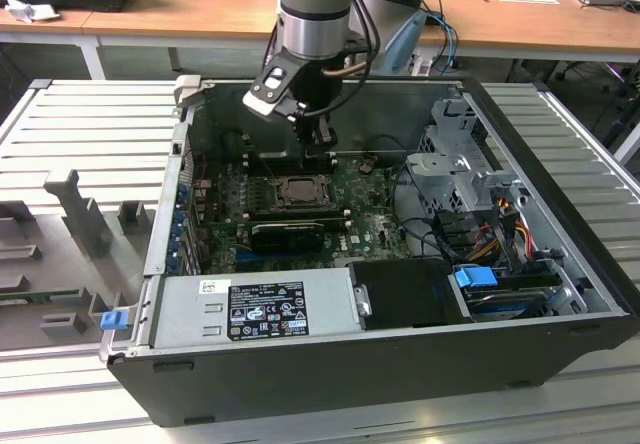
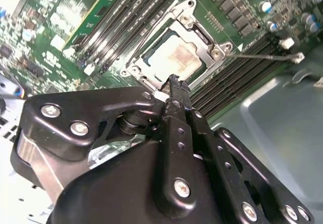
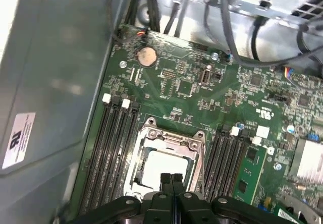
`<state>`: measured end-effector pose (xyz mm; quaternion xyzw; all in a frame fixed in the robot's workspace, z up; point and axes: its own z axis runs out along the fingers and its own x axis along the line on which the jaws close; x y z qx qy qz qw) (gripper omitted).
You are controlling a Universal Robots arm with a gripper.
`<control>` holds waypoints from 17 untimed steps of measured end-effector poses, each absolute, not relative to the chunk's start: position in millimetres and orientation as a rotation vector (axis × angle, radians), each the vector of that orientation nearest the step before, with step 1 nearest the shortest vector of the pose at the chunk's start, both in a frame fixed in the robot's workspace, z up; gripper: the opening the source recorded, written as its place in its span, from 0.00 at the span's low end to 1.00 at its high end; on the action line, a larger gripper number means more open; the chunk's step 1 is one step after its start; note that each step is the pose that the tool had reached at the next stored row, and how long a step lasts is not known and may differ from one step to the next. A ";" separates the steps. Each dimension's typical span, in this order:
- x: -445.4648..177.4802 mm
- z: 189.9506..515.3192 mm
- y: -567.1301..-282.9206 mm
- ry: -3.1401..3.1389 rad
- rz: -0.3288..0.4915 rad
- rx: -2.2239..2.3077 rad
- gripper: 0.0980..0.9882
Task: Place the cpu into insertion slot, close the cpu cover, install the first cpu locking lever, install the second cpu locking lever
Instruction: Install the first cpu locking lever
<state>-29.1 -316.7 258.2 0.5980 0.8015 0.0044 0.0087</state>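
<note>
Hanging from the arm inside the open computer case (image 1: 400, 384), the gripper (image 1: 320, 149) sits low over the green motherboard (image 1: 375, 229), at the far edge of the socket area in the exterior view. In both wrist views the two black fingers (image 3: 165, 179) are pressed together along their length, with no gap and nothing between them; the tips (image 2: 174, 81) stand just above the edge of the socket.

The cpu (image 2: 176, 57) lies flat in the insertion slot (image 2: 149, 57), pale metal top facing up. The cpu cover (image 3: 171, 139) is down, with its metal frame surrounding the chip and the chip showing through the square window. A thin metal lever rod (image 2: 262, 56) runs from one corner of the socket out across the neighbouring memory slots (image 2: 237, 77); whether it is latched cannot be told.

More memory slots (image 3: 113, 148) flank the socket on the other side. A round coin cell (image 3: 147, 56) sits on the board beyond the socket. In the exterior view a grey power supply (image 1: 260, 309) fills the near side of the case, and cables and a blue clip (image 1: 476, 276) lie toward the exterior view's right. The case rests on a ribbed metal table (image 1: 90, 124).
</note>
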 end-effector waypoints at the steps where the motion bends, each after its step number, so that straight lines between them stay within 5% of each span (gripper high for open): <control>1: -29.1 258.1 -316.7 2.524 0.013 1.840 0.01; 17: -30.5 257.9 -316.7 2.770 0.017 1.447 0.01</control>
